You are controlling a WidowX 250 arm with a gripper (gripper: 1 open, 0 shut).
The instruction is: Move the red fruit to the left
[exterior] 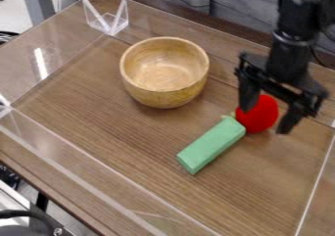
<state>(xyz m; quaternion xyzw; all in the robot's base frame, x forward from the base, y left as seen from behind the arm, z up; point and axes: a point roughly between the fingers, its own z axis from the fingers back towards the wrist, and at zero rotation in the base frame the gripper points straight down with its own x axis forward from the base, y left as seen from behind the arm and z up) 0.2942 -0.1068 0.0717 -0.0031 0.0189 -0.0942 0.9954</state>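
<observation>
The red fruit (262,112) is a small matte ball on the wooden table at the right. My gripper (267,108) points straight down over it, open, with one finger (245,101) on the fruit's left and the other on its right. The fingers stand around the fruit; whether they touch it I cannot tell. Part of the fruit is hidden behind the gripper.
A green rectangular block (213,145) lies diagonally just left of and below the fruit. A wooden bowl (165,71) stands at the centre back. Clear acrylic walls (320,186) edge the table; a clear folded stand (108,18) sits at the back left.
</observation>
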